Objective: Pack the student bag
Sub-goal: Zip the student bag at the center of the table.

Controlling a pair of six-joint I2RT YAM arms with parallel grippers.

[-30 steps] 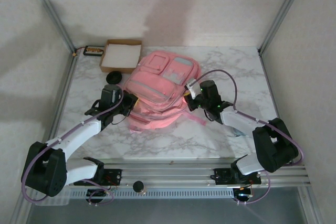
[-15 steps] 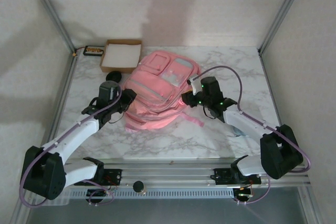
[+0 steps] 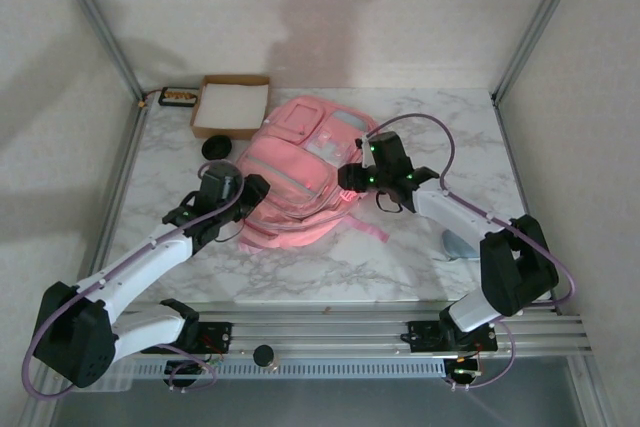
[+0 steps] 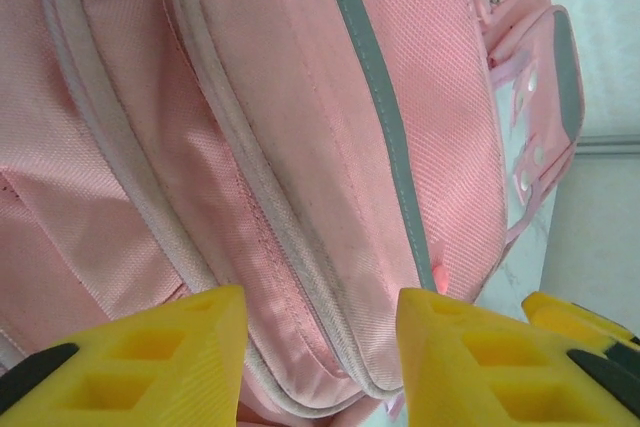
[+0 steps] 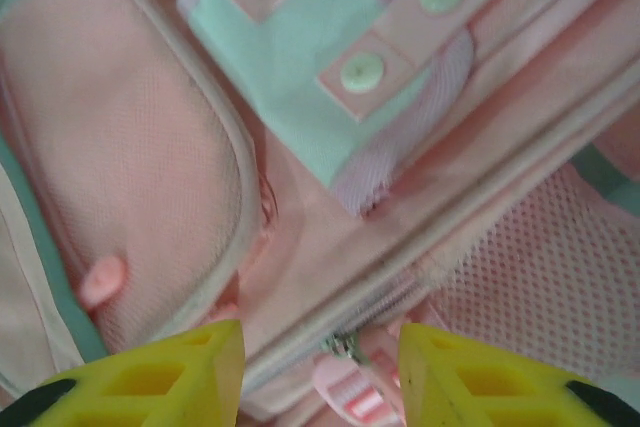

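Observation:
The student bag (image 3: 300, 172) lies flat in the middle of the table, pink with grey-white panels, front pockets up. My left gripper (image 3: 256, 192) is at its left edge, open; in the left wrist view its yellow fingers (image 4: 150, 357) hover over the bag's grey zip seams (image 4: 290, 247) with nothing between them. My right gripper (image 3: 350, 177) is at the bag's right side, open. Seen from the right wrist, it (image 5: 318, 332) straddles a zip line with a pink zip pull (image 5: 350, 387) between the fingers, untouched.
A brown cardboard box (image 3: 232, 105) with a white inside stands at the back left, a small dark tray (image 3: 178, 97) beside it and a black round thing (image 3: 214, 148) in front. A grey-blue object (image 3: 458, 244) lies by the right arm. A loose pink strap (image 3: 370, 230) trails towards the near edge.
Both grippers went from shut to open. The right gripper moved away from me along the bag's right side; the left one rose slightly, staying at the bag's left edge.

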